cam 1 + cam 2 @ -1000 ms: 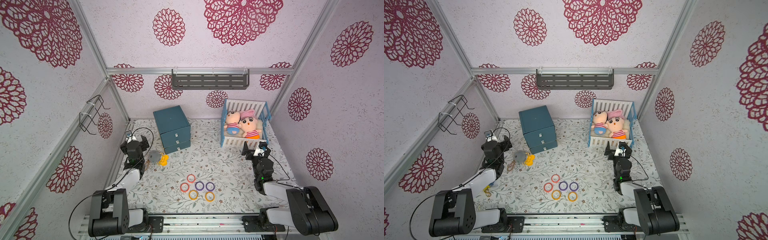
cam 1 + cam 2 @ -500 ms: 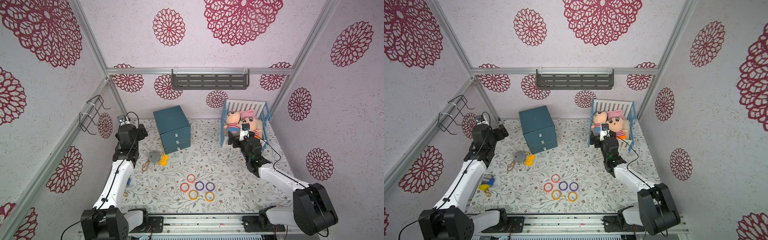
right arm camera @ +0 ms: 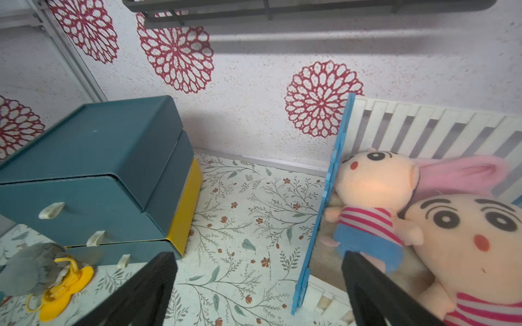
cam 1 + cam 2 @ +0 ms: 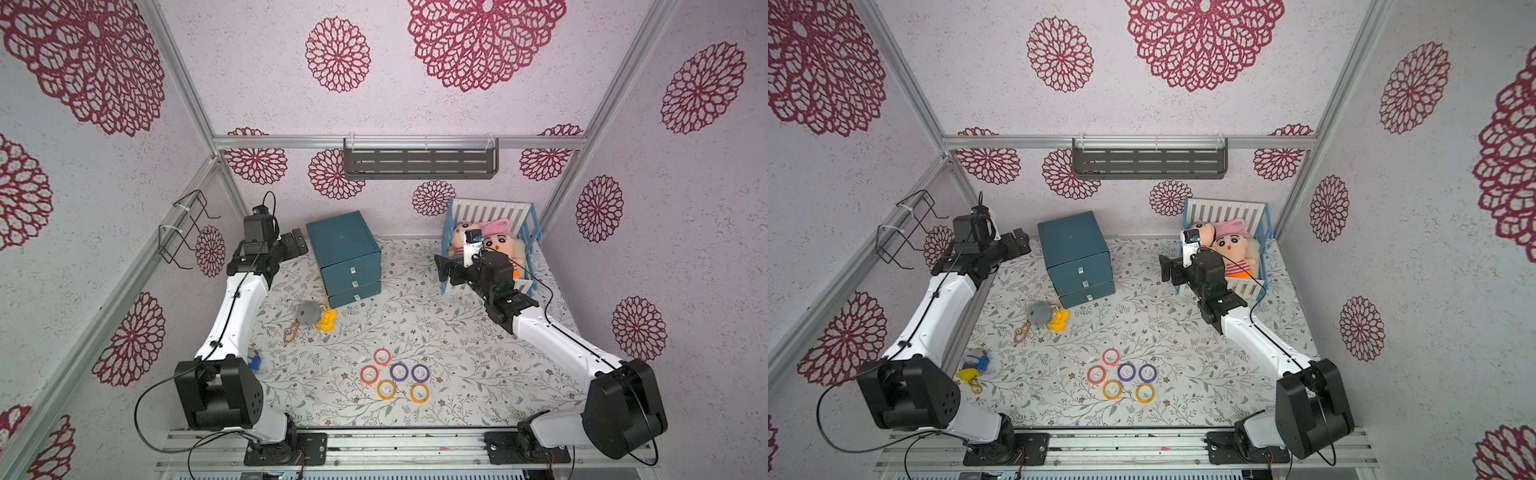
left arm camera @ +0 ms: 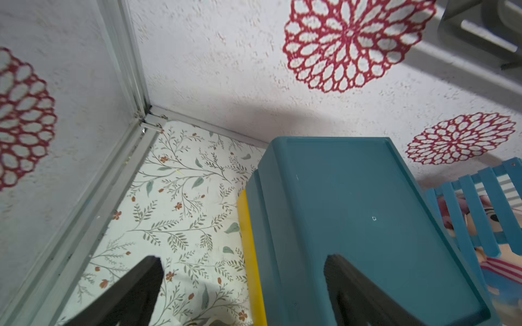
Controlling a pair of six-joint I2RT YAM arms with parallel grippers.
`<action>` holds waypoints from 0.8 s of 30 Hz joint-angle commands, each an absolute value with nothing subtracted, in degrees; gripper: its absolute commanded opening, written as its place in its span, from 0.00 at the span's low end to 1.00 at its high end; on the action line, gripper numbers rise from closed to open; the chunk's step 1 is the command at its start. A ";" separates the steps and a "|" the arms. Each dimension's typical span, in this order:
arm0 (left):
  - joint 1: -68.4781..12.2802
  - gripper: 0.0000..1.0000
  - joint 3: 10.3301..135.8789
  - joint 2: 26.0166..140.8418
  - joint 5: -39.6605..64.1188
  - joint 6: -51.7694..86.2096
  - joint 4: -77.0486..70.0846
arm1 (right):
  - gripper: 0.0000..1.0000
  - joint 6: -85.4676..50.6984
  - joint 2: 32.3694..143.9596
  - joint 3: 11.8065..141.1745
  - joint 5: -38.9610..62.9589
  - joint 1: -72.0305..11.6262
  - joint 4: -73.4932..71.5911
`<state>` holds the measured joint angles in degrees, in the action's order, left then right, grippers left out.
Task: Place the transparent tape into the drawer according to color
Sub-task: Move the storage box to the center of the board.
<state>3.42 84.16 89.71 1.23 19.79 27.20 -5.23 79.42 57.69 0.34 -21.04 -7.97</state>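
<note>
Six tape rings (image 4: 398,371) lie flat near the front of the floral surface (image 4: 449,332), paired red, purple, yellow, so handy for sorting, I guess. Further back the drawers (image 4: 351,266) look shut, so nothing's in yet. The left claw (image 4: 297,243) and right claw (image 4: 442,268) hover either side, both gaping wide and empty, probably about to open one. A crib (image 4: 490,212) sits behind, against flowery walls (image 4: 270,83).

Six see-through tape rings (image 4: 398,371) lie flat, clustered on the counter (image 4: 457,357), well in front of the teal three-drawer unit (image 4: 351,257): two red-orange nearest it, then two purple, then two yellow.
</note>
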 commanded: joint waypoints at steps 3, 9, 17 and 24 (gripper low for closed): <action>3.56 0.97 91.73 96.51 8.68 20.91 30.75 | 0.99 -6.69 77.09 59.06 2.01 -21.17 -5.34; 3.52 0.99 91.85 99.65 13.52 22.75 29.04 | 0.99 -6.60 76.20 58.62 1.06 -21.10 -4.02; 2.05 0.89 93.51 103.23 17.01 23.11 29.08 | 0.99 -6.68 76.38 58.76 0.45 -21.10 -3.59; -0.11 0.82 93.84 105.27 17.55 22.98 29.53 | 0.99 -6.99 75.83 57.92 0.18 -21.18 -3.70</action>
